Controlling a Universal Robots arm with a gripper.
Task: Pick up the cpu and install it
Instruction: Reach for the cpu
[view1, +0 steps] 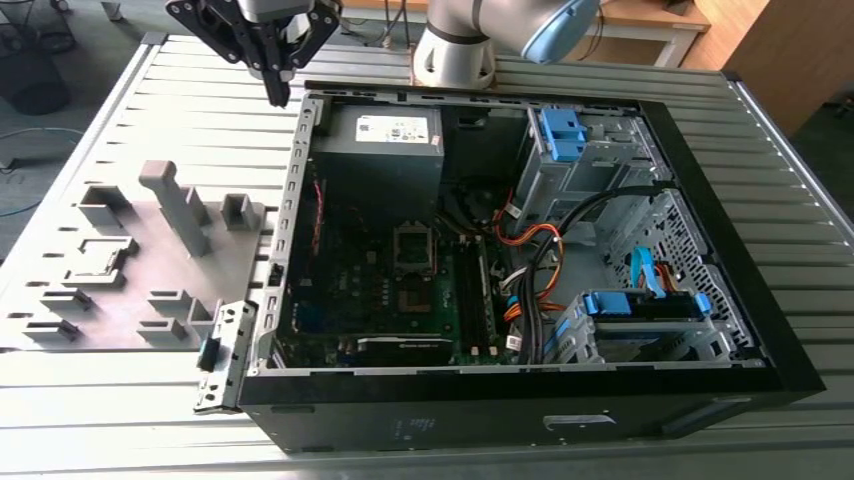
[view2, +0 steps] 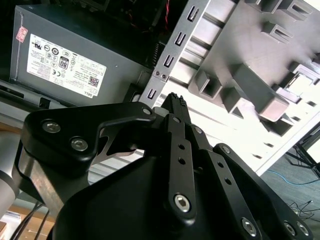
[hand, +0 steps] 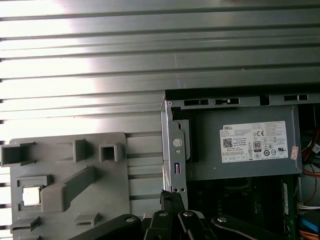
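The cpu (hand: 31, 196) is a small silver square lying flat in a recess of the grey tray (hand: 115, 200). In the exterior view the tray (view1: 127, 310) lies to the left of the open computer case (view1: 534, 390), with the cpu (view1: 96, 262) in its middle left part. My gripper (view1: 278, 95) hangs shut and holding nothing above the table, just outside the case's far left corner and well away from the cpu. Both wrist views show its black fingers (view2: 176, 107) closed tip to tip (hand: 167, 196). The metal-framed socket (view1: 414, 245) sits mid-motherboard.
A grey power supply (view1: 380, 135) fills the case's far left corner, to the right of the gripper. Cables (view1: 534, 250) and blue drive bays (view1: 634, 305) crowd the exterior view's right half of the case. Raised grey blocks (view1: 180, 205) stand on the tray. The table is ribbed metal (hand: 150, 45).
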